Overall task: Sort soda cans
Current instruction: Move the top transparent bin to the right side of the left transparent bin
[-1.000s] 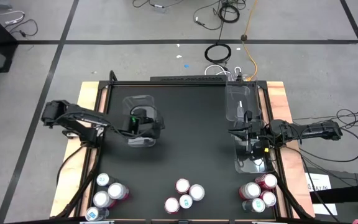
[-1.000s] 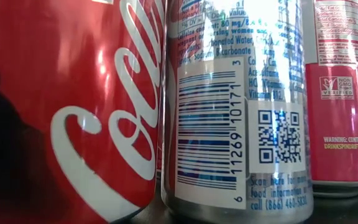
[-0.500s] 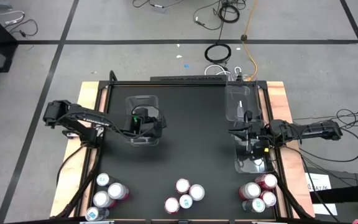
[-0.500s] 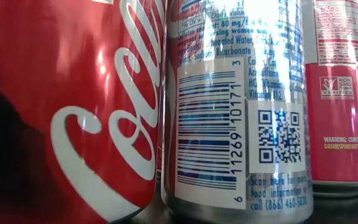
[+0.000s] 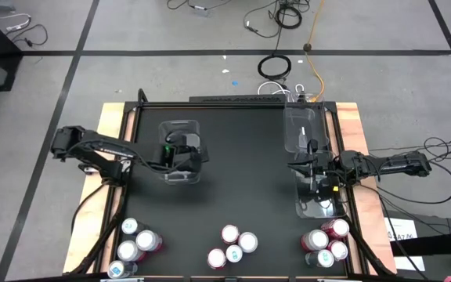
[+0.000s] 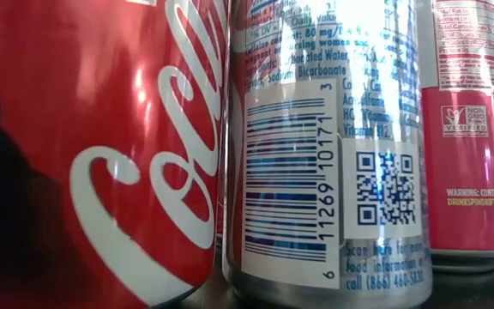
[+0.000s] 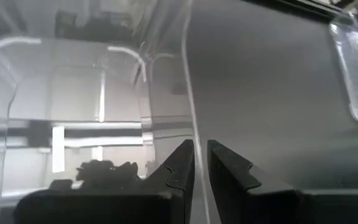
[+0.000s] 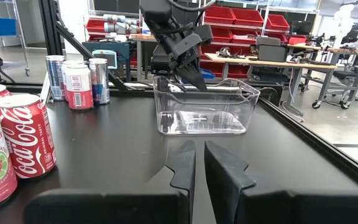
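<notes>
Several soda cans stand upright in three clusters along the near edge: left (image 5: 135, 241), middle (image 5: 233, 244) and right (image 5: 327, 241). The low view is filled by a red cola can (image 6: 93, 154), a silver-backed can (image 6: 324, 146) and a pink can (image 6: 474, 129). My left gripper (image 5: 186, 157) (image 7: 201, 155) is over a clear plastic bin (image 5: 180, 129) left of centre, shut on it. My right gripper (image 5: 300, 166) (image 8: 199, 158) hovers shut and empty near the table's right side, pointing toward that bin (image 8: 201, 115). My left gripper pinches a side wall of the clear bin (image 7: 189, 112) between its two fingers, at the wall's upper rim. The fingers (image 8: 194, 74) come slanting down from above. The bin stands upright with its bottom on the table.
Two more clear bins lie along the right edge, one far (image 5: 300, 129) and one under my right arm (image 5: 318, 200). The black table top (image 5: 245, 180) lies bare between the bins and the cans. Shelves, benches and red crates fill the room beyond.
My left gripper has shifted slightly toward the table's middle, and the clear bin it holds has slid a little with it. The cans and my right arm have stayed where they were.
</notes>
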